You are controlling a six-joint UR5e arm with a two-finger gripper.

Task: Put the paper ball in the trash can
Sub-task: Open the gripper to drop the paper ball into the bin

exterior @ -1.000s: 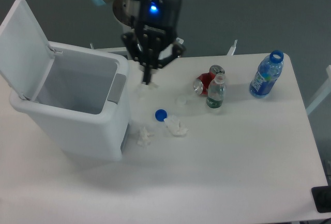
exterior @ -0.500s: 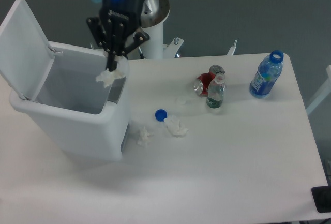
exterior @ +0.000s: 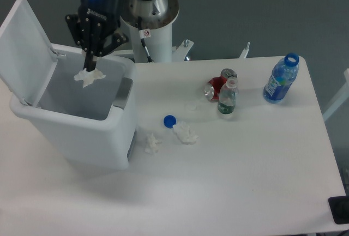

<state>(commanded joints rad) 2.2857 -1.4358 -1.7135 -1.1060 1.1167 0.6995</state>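
Observation:
The trash can (exterior: 103, 132) is a large white bin at the table's left, its flat lid (exterior: 24, 48) swung open and a grey panel on its right side. My gripper (exterior: 89, 68) hangs over the open mouth of the bin, near its back rim. It is shut on the paper ball (exterior: 89, 76), a small white crumpled wad that dangles from the fingertips above the bin's inside.
Two other white wads (exterior: 151, 141) (exterior: 186, 134) and a blue bottle cap (exterior: 169, 120) lie on the table right of the bin. A crushed red can (exterior: 216, 88), a small green-label bottle (exterior: 228, 98) and a blue bottle (exterior: 281, 79) stand further right.
My gripper has moved left with the paper ball, from over the table beside the bin, past its right rim, to above the bin's open mouth.

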